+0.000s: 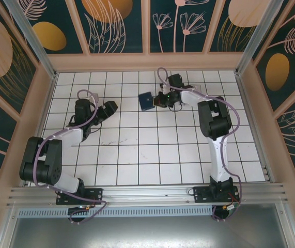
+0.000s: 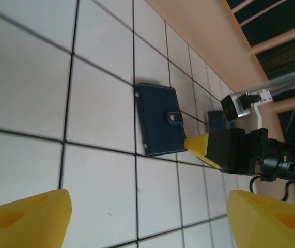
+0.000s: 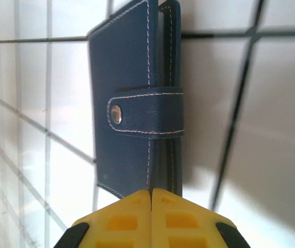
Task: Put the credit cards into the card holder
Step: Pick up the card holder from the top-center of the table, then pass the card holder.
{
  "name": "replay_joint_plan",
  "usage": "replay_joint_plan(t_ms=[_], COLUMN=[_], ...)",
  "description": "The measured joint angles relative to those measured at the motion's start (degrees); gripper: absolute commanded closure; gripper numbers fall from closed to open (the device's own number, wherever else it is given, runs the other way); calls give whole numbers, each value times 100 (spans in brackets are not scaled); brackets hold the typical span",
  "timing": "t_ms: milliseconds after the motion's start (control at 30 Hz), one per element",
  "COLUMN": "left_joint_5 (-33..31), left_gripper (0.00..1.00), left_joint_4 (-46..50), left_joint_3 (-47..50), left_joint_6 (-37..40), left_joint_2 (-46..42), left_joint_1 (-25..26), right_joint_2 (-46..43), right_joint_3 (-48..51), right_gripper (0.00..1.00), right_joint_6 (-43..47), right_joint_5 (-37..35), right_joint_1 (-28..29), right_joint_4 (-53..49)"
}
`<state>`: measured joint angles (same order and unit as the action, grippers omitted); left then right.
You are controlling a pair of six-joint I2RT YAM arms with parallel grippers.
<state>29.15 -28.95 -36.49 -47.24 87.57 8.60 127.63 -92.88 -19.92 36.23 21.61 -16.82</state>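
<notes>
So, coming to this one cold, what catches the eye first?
The closed navy card holder lies clasp-up on the white gridded table, far middle. The right hand, shut tight, sits at its edge; the left hand hangs open off to the left.

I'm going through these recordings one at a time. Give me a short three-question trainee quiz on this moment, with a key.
1. True or false: the card holder lies closed, its clasp tab fastened.
2. The jaws of the right gripper are: A) spread wide around the holder; B) shut, tips near the holder's edge; C) clamped on a card.
3. Short answer: which gripper has its jaws apart with just bare table between them?
Key: 1 true; 2 B; 3 the left gripper.
</notes>
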Motion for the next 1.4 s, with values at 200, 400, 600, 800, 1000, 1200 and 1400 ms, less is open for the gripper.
replay_joint_plan(t_ms=[200, 400, 600, 800, 1000, 1200, 1400], left_joint_5=[800, 1357, 1545, 1539, 1438, 1390, 1390], left_gripper=[23, 24, 27, 27, 41, 67, 100], left_joint_4=[-1012, -2138, -2850, -2798, -2579, -2575, -2743], left_joint_3=[356, 332, 308, 291, 221, 177, 160], left_joint_6=[-785, -1661, -2271, -2389, -2330, -2367, -2402], left_joint_2=[564, 614, 673, 798, 796, 796, 796], left_joint_1=[7, 11, 11, 11, 11, 11, 11], right_joint_2=[-741, -1117, -1139, -1187, -1241, -1399, -1596], right_joint_3=[852, 1126, 1128, 1290, 1416, 1631, 1805], right_gripper=[100, 100, 100, 100, 100, 100, 96], right_joint_6=[-754, -1499, -1904, -2203, -2288, -2286, -2194], right_joint_5=[774, 1335, 1639, 1932, 2103, 2238, 2212], right_joint_1=[295, 363, 461, 621, 741, 940, 979], right_joint_4=[973, 2017, 2549, 2997, 3167, 3338, 3287])
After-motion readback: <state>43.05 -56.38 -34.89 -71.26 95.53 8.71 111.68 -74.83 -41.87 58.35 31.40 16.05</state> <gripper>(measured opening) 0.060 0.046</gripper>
